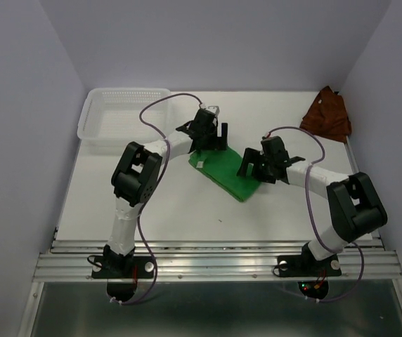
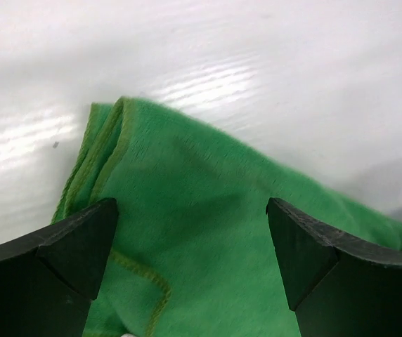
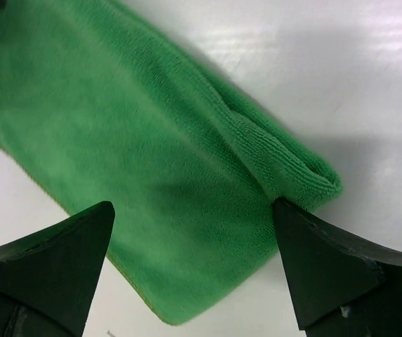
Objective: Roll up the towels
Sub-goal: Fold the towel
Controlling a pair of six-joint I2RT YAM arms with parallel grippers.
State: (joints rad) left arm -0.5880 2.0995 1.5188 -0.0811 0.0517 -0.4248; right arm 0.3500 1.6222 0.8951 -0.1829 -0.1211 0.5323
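Observation:
The bright green towel (image 1: 228, 171) lies folded flat in the middle of the table. My left gripper (image 1: 211, 138) hangs open over its far left end; in the left wrist view the towel (image 2: 208, 232) fills the space between the spread fingers (image 2: 74, 246). My right gripper (image 1: 255, 167) is open over the towel's right end; in the right wrist view the towel (image 3: 138, 161) lies below the jaws and its folded edge (image 3: 292, 165) touches the right finger (image 3: 327, 260). The rust reddish-brown towel (image 1: 327, 114) lies crumpled at the far right corner, untouched.
A white perforated plastic basket (image 1: 122, 116) stands at the far left of the table. Lilac walls close in the back and both sides. The metal rail (image 1: 215, 263) with the arm bases runs along the near edge.

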